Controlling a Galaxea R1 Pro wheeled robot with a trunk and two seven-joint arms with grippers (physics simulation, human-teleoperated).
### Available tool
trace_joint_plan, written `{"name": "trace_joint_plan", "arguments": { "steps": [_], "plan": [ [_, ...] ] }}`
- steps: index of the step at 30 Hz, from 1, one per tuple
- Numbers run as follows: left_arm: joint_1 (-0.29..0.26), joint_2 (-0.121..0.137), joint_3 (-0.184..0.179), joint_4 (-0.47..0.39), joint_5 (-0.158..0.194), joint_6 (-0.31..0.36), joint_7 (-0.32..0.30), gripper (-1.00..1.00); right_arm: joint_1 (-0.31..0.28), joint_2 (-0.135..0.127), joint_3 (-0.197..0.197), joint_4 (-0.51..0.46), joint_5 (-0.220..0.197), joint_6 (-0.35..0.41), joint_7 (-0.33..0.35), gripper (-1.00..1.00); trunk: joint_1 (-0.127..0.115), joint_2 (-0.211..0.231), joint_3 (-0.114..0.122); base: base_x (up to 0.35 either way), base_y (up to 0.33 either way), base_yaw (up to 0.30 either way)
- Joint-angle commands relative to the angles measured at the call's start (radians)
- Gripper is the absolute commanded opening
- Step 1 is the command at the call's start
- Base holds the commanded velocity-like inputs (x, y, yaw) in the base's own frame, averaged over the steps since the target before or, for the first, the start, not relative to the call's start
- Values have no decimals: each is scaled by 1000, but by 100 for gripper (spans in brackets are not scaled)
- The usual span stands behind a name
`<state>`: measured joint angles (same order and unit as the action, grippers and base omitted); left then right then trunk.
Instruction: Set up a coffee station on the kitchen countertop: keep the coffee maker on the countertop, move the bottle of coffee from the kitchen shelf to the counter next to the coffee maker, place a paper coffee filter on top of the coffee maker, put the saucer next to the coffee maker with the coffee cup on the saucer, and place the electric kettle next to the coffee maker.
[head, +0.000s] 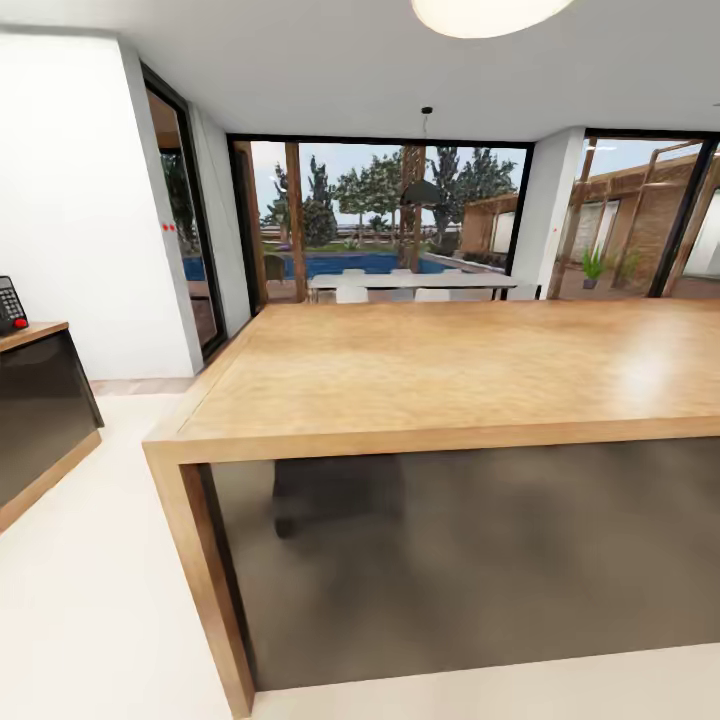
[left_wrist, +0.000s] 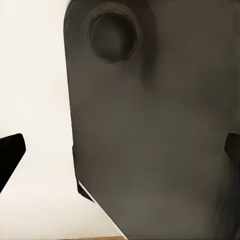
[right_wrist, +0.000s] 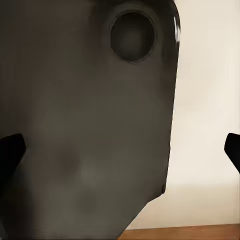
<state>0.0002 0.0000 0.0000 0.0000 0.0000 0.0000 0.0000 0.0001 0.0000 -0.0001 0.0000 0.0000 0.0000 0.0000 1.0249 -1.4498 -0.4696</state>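
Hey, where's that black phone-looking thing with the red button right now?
In the head view, the black keypad device sits at the far left edge, on the wood top of a dark side cabinet, left of the big wooden island counter.

Bare wooden kitchen countertop, dark-fronted, level.

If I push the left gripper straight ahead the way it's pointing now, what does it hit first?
Most likely the dark grey panel with a round hole, probably part of the robot's own body, which sits right across the line of the left gripper. Pale floor lies beside it. How far off the panel is, I can't tell.
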Motion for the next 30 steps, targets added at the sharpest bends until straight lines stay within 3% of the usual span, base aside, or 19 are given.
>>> {"name": "trace_joint_plan", "arguments": {
  "steps": [1, 6, 12, 21, 30],
  "plan": [
    [2, -2, 5, -6, 2, -2, -2, 100, -3, 6, -5, -6, -5, -6, -1, 100, 0, 0, 0, 0, 0, 0],
    [2, -2, -5, -6, 0, -2, -2, 100, -3, 32, 1, -34, -1, -11, 1, 100, 0, 0, 0, 0, 0, 0],
    [1, 9, -12, -23, -5, -10, -3, 100, -3, 27, 0, -56, 0, -11, -1, 100, 0, 0, 0, 0, 42, 0],
    [2, 13, -11, -25, -5, -61, -2, 100, -3, 24, 1, -93, 0, -11, 3, 100, 0, 0, 0, 0, 279, -11],
    [4, 16, -11, -24, -6, -63, -2, 100, -3, 24, 2, -94, 0, -11, 5, 100, 0, 0, 0, 0, 238, -222]
  ]
}}
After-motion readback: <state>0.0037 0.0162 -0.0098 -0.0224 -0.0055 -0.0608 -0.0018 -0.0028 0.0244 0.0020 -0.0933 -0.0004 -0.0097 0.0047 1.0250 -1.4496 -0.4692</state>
